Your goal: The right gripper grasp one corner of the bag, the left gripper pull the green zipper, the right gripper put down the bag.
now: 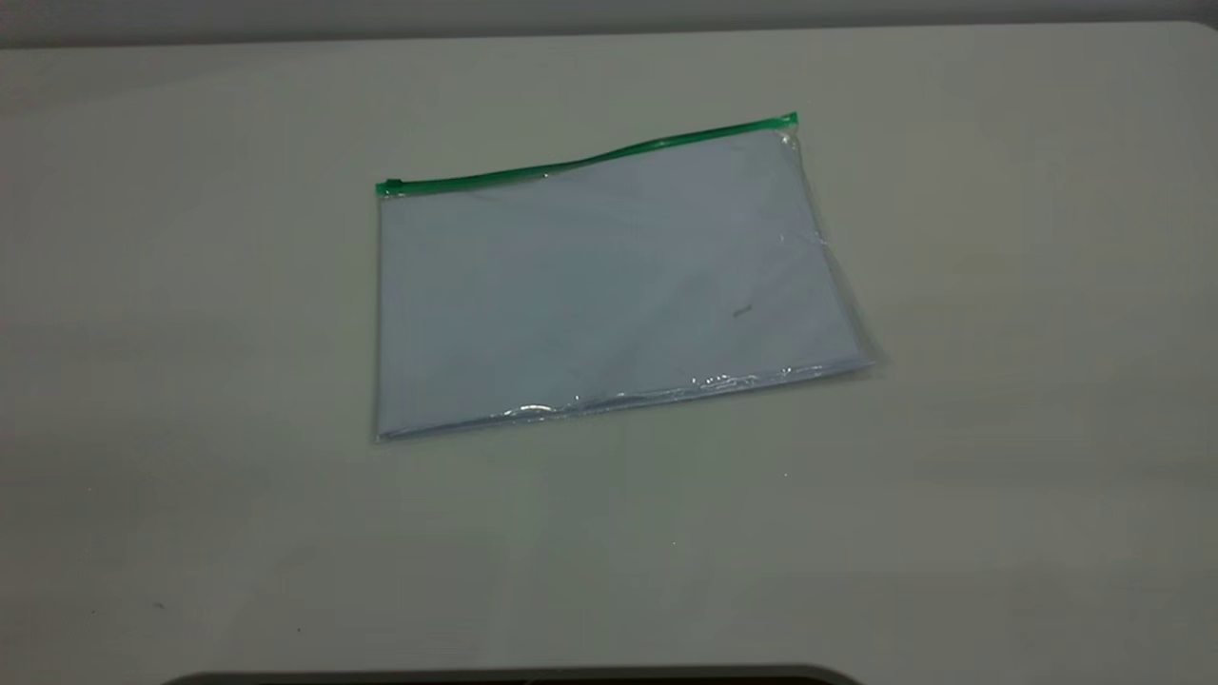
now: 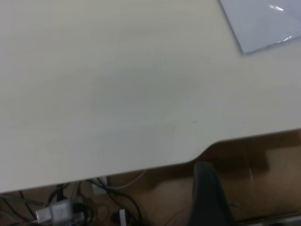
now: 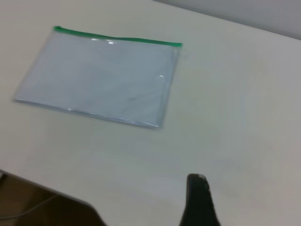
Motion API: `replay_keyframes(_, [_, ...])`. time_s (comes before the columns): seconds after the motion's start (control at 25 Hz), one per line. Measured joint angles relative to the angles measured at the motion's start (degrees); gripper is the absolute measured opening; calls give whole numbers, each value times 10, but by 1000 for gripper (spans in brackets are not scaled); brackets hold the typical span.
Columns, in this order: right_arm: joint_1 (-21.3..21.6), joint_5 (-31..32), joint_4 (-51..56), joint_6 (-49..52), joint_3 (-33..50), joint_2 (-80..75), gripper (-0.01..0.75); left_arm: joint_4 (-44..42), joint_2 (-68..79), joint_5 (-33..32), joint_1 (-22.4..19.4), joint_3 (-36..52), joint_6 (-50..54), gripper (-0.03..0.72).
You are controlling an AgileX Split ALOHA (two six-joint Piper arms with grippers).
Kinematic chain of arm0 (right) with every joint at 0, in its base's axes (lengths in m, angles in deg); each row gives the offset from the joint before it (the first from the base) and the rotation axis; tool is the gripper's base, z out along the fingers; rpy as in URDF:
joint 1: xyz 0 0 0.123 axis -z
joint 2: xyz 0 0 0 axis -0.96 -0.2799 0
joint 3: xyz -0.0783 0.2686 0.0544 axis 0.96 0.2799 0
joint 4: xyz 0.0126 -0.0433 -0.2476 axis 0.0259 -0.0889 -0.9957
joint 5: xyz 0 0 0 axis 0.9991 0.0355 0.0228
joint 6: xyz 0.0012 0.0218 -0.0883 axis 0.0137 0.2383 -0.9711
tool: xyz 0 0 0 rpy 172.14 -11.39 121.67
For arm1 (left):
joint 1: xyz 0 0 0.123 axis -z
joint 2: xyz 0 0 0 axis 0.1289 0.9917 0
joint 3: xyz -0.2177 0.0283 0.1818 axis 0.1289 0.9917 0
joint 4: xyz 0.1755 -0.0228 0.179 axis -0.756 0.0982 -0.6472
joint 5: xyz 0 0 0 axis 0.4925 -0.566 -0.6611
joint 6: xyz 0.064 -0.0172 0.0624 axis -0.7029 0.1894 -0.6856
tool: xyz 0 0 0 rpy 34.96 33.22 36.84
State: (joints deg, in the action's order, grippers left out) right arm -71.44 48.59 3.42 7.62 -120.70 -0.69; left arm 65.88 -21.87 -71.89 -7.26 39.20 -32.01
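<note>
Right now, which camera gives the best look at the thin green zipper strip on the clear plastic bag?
The exterior view: the thin bright green zipper strip runs unobstructed along the far edge of the clear plastic bag. The right wrist view shows it too, blurrier. The left wrist view catches only a bag corner, no zipper.

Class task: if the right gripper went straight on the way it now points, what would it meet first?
Probably bare table: the right gripper points past the bag, which lies off to one side. Depth is unclear.
</note>
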Motion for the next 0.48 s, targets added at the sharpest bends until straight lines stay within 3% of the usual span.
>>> replay_keyframes(0.2, [0, -17, -28, 4, 54, 42, 574, 0, 0, 3, 0, 0, 2, 552])
replay_keyframes(0.48, [-12, -20, -87, 59, 65, 48, 574, 1, 0, 3, 0, 0, 1, 552])
